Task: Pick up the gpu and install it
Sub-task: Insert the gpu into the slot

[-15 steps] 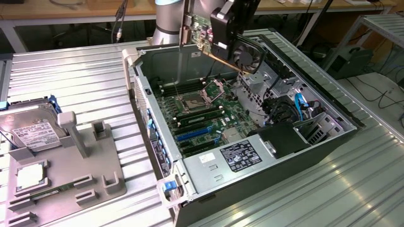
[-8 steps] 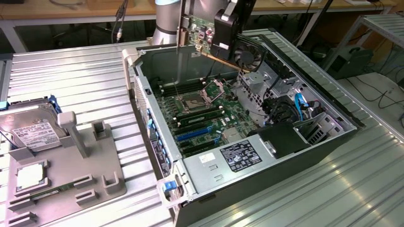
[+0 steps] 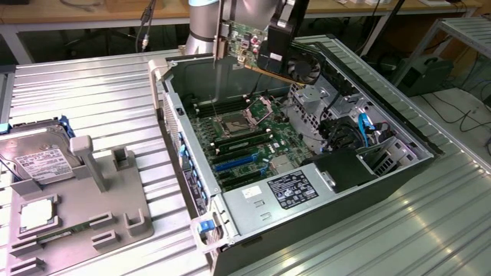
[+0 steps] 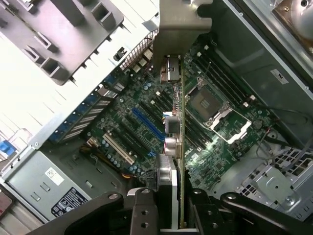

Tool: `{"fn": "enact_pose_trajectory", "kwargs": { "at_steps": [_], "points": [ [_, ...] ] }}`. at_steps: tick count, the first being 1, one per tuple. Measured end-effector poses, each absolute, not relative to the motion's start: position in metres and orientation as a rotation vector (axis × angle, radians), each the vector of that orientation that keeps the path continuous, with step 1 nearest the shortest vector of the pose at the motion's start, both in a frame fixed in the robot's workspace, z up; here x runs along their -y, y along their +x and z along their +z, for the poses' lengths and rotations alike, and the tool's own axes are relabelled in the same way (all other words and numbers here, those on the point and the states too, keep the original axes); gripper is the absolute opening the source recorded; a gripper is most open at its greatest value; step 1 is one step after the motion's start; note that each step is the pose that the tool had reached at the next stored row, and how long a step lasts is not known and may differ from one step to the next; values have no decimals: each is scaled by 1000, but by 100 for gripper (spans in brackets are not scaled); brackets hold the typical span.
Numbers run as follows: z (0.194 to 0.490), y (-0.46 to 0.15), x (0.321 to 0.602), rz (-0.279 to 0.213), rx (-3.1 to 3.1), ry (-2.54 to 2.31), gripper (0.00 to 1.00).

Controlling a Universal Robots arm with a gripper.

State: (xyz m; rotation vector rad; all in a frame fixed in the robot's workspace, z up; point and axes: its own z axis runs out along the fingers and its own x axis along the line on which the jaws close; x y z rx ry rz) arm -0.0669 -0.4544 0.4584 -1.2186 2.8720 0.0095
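The gripper (image 3: 275, 54) is up high over the open computer case (image 3: 399, 123), and it's got the gpu (image 3: 244, 45) pinched between its fingers, well clear of everything below. In the exterior view the green card hangs on edge above the far end of the case, with its silver bracket (image 3: 222, 34) towards the exterior view's left and its black cooler (image 3: 303, 64) towards the exterior view's right. Over to the wrist view: the gpu (image 4: 172, 127) runs edge-on straight out from the gripper (image 4: 172, 213), black fingers (image 4: 142, 210) pressed in on either face of the board, and the bracket (image 4: 182, 24) is at the far end. Under the card lies the motherboard (image 4: 122, 122), with a blue slot (image 4: 146, 122) to one side of the card's edge and the processor socket (image 4: 205, 103) to the other. Card and board are apart, nothing touching. Off at the exterior view's left, a hard drive (image 3: 38, 158) sits by a grey fixture (image 3: 84, 201) on the ribbed metal table (image 3: 84, 86).
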Motion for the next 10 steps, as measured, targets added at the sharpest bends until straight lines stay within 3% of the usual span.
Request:
{"fn": "enact_pose_trajectory", "kwargs": {
  "at_steps": [10],
  "points": [
    [458,-59,454,11,-2799,-1379,28]
  ]
}}
